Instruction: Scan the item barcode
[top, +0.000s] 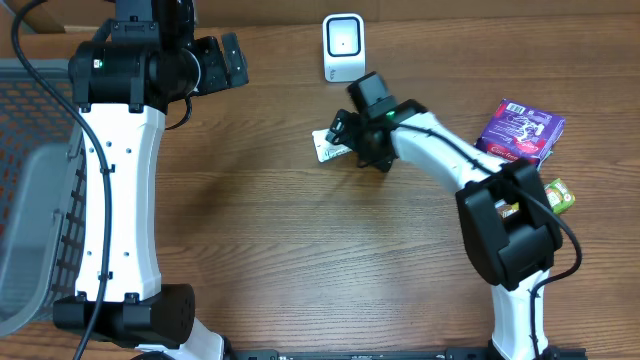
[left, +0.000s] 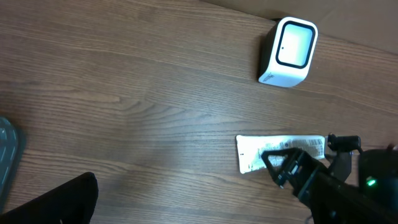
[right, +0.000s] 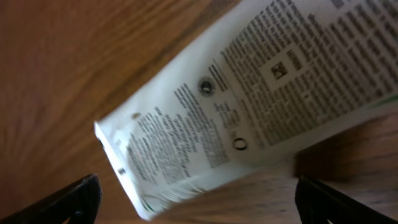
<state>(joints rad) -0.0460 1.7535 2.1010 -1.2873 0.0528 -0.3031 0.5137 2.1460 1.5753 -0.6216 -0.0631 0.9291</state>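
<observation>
Surface (top: 260, 230): brown wood.
Basket (top: 30, 200): grey, at the left edge.
Packet (top: 520, 130): purple, far right.
Scanner (top: 343, 45): white, back centre.
Tube (left: 255, 149): white, printed, flat on the surface near the scanner, under the right fingers.
Right fingers (right: 74, 199): wide apart over the tube, not clamped.
Left fingers (left: 68, 199): apart, empty.

One scanner (top: 343, 45), one white tube (top: 325, 150), one purple packet (top: 520, 130), one green box (top: 559, 196), one grey basket (top: 30, 220).

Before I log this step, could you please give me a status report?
Left gripper open, well clear. Right gripper open, over tube. Tube flat on table, not gripped. Nothing between it and scanner.
</observation>
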